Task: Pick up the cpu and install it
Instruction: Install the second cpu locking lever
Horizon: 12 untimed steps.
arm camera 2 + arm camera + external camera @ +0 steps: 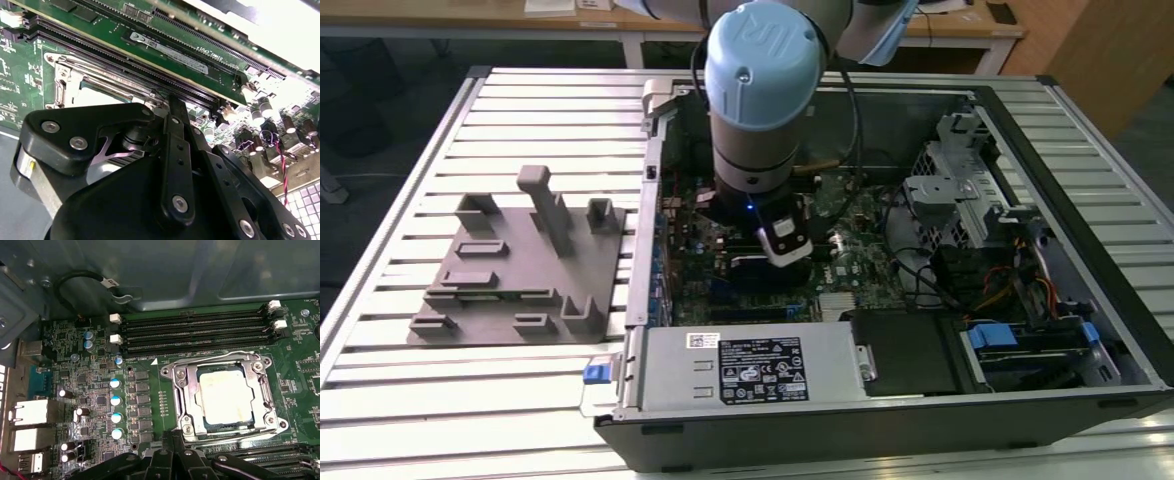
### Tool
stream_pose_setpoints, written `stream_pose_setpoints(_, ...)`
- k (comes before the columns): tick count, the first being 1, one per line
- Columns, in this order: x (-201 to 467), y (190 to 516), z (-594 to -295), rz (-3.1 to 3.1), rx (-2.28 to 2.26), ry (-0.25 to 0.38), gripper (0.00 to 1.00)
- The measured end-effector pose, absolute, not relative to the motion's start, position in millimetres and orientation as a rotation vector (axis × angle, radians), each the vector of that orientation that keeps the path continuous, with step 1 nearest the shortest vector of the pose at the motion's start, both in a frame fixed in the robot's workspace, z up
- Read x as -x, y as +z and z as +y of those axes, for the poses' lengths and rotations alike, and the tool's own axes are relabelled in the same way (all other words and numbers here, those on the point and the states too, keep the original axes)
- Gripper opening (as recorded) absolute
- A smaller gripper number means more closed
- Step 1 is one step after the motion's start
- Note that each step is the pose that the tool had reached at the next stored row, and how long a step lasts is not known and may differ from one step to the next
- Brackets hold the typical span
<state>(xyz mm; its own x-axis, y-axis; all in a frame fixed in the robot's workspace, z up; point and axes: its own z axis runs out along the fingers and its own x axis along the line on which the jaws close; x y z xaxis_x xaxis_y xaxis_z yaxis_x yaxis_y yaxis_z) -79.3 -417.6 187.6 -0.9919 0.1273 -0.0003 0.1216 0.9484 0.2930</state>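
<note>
One cpu (223,395) sits inside one metal-framed socket (181,390).

cpu (222,397) in socket (182,390) (beside slots (192,332))

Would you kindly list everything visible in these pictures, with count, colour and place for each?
cpu: one, pale silver, lying in the socket on the motherboard, in the first wrist view.
socket frame: one, silver metal, around the cpu.
memory slots: more than four, black, in two banks, one on each side of the socket.
motherboard: one, green, inside the computer case.
computer case: one, dark grey, open, lying on the table.
power supply: one, grey, at the case's near edge.
fixture block: one, grey plastic, on the table at the exterior view's left.
slatted table: one, silver.
arm: one, pale blue and grey, reaching into the case.
gripper: one, black, just beside the socket.
</note>
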Motion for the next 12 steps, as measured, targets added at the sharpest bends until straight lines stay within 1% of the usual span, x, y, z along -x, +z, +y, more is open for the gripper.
stream_pose_setpoints(7,79.5,188.0,-417.6,3.082,-0.197,0.461,0.11)
stream_pose_setpoints(12,79.6,196.0,-417.6,3.082,-0.197,0.461,0.11)
